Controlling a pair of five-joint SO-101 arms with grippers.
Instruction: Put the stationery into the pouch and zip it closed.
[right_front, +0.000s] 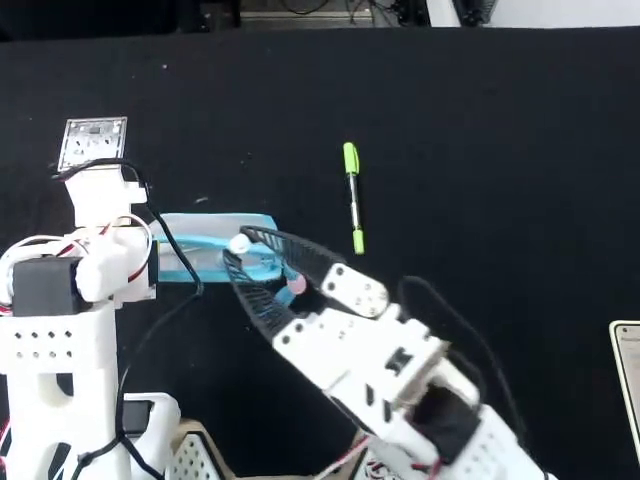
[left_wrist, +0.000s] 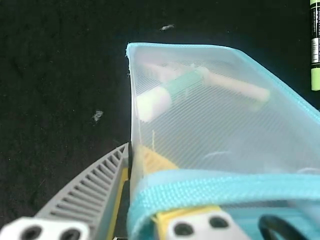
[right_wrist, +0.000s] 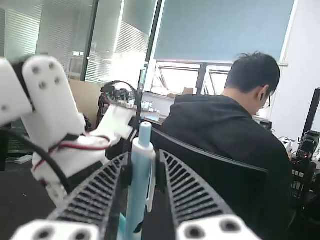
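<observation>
Right wrist view: ribbed pincer (right_wrist: 143, 167) grips slim blue pen (right_wrist: 138, 200).

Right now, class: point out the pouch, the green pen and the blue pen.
pouch (left_wrist: 215, 135): left wrist view, mesh side.
green pen (right_front: 353, 200): high view, barrel.
blue pen (right_wrist: 139, 180): right wrist view, barrel.

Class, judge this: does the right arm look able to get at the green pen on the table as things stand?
Probably not yet. The right pincer is shut on a blue pen at the pouch; nothing lies between it and the green pen otherwise.
</observation>
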